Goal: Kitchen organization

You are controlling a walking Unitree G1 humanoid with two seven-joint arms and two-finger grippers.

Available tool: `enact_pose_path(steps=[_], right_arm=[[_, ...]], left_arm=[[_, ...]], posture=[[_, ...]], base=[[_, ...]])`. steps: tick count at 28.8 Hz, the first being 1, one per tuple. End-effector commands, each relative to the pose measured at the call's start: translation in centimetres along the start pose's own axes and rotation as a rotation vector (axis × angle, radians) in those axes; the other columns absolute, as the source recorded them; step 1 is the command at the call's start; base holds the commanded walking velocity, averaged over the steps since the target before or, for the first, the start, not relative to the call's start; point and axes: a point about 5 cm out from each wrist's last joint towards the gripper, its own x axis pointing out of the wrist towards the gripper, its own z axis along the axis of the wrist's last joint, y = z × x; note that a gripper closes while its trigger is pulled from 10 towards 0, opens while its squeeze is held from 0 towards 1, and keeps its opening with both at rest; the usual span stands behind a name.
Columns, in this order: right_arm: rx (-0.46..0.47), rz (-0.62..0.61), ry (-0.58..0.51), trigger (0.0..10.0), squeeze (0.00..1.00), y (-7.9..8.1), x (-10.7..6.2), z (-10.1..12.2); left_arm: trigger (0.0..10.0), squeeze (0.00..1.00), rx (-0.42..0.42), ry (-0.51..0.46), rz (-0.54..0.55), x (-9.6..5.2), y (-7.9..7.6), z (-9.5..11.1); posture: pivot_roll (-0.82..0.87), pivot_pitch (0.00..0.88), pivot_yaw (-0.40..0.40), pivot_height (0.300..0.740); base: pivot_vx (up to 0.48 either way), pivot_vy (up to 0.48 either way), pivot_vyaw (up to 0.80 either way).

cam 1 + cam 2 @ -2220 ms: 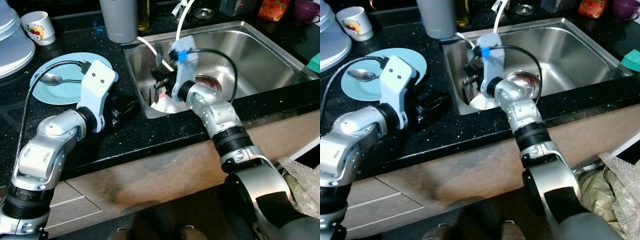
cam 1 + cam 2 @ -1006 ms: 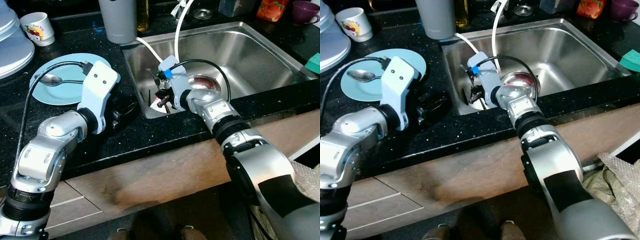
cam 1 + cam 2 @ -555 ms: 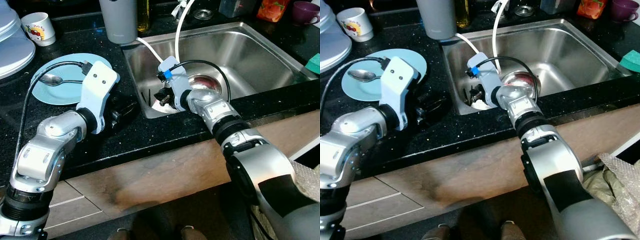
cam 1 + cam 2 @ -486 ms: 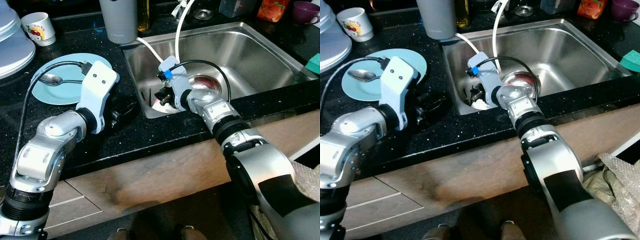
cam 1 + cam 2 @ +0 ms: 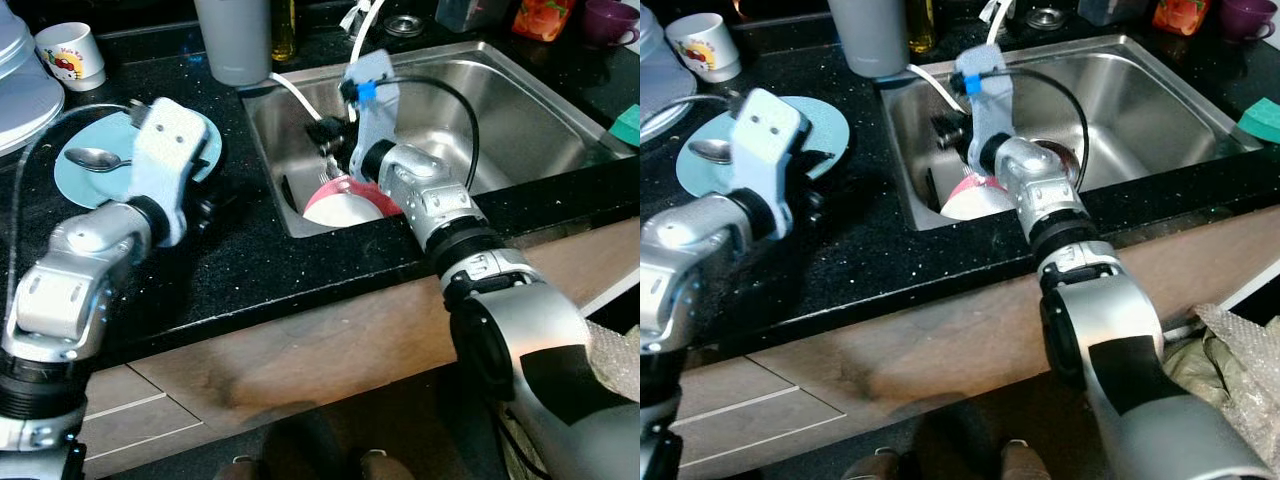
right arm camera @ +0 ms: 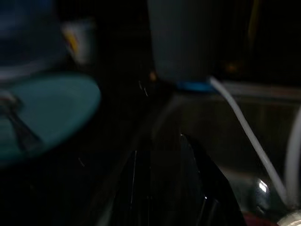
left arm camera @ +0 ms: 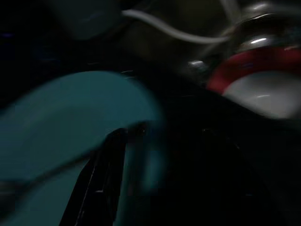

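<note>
Steel sink (image 5: 520, 110) set into one black worktop (image 5: 250, 270), upper middle of frame. Right tool (image 5: 325, 140) down at the sink's left end, just above one red-rimmed white bowl (image 5: 345, 205); cannot tell whether its fingers are apart or together. Left tool (image 5: 825, 205) low over one pale blue plate (image 5: 830, 130) at upper left, fingers hidden, state likewise not clear. One spoon (image 5: 95, 158) on that plate. One white mug (image 5: 70, 52), one grey tumbler (image 5: 235, 35), one purple cup (image 5: 610, 20) along the top edge.

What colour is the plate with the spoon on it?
Light blue-turquoise; the plate sits on the black counter, and shows best in the left eye view.
</note>
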Motion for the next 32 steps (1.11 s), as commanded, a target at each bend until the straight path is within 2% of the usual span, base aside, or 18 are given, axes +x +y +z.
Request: enact_pose_path(steps=[1,4,5,6,7,8,10,13,16,17,18,26,32], right_arm=[[0.049,0.013,-0.038,10.0,0.0,0.3,-0.1,0.1],[0.079,0.006,-0.067,10.0,0.0,0.3,-0.3,0.0],[0.09,0.002,-0.072,10.0,0.0,0.4,-0.4,-0.1],[0.102,0.002,-0.075,10.0,0.0,0.4,-0.5,-0.2],[0.102,0.002,-0.075,10.0,0.0,0.4,-0.5,-0.2],[0.112,0.003,-0.078,10.0,0.0,0.5,-0.6,-0.3],[0.129,0.011,-0.081,10.0,0.0,0.8,-0.9,-0.5],[0.148,0.032,-0.078,10.0,0.0,1.4,-1.4,-1.0],[0.155,0.041,-0.075,10.0,0.0,1.6,-1.7,-1.3],[0.158,0.044,-0.074,10.0,0.0,1.7,-1.8,-1.3],[0.16,0.047,-0.074,10.0,0.0,1.8,-1.9,-1.3],[0.158,0.053,-0.071,10.0,0.0,1.8,-2.5,-1.1],[0.159,0.055,-0.061,10.0,0.0,2.0,-3.1,-1.0]], left_arm=[[10.0,0.0,0.054,-0.011,0.044,0.0,1.8,0.1],[10.0,0.0,0.091,-0.014,0.048,0.4,3.5,0.2],[10.0,0.0,0.079,-0.017,0.029,0.5,3.9,0.2],[10.0,0.18,0.063,-0.019,0.009,0.6,4.3,0.1],[10.0,0.18,0.063,-0.019,0.009,0.6,4.3,0.1],[10.0,1.0,0.065,-0.014,0.004,0.7,4.7,0.0],[10.0,1.0,0.062,-0.009,-0.029,0.8,5.5,-0.2],[10.0,1.0,0.118,0.014,-0.057,1.4,6.8,-0.8],[10.0,1.0,0.14,0.03,-0.096,1.9,7.1,-1.2],[10.0,0.62,0.151,0.04,-0.115,2.2,7.3,-1.4],[10.0,0.0,0.153,0.046,-0.131,2.5,7.4,-1.5],[10.0,0.0,0.126,0.053,-0.218,3.4,7.8,-1.7],[10.0,0.0,0.082,0.039,-0.22,4.0,8.2,-1.6]], posture=[[0.06,0.176,0.012,0.74],[0.05,0.178,0.019,0.74],[0.05,0.178,0.019,0.74],[0.05,0.176,0.024,0.74],[0.05,0.176,0.024,0.74],[0.05,0.176,0.024,0.74],[0.05,0.178,0.027,0.74],[0.05,0.18,0.028,0.74],[0.05,0.182,0.027,0.74],[0.05,0.182,0.027,0.74],[0.05,0.182,0.027,0.74],[0.03,0.181,0.032,0.74],[0.03,0.182,0.029,0.74]], base=[[0.0,0.0,0.0],[0.0,0.0,0.0],[0.0,0.0,0.0],[0.0,0.0,0.0],[0.0,0.0,0.0],[0.0,0.0,0.0],[0.0,0.0,0.0],[0.0,0.0,0.0],[0.0,0.0,0.0],[0.0,0.0,0.0],[0.0,0.0,0.0],[0.0,0.0,0.0],[0.0,0.0,0.0]])
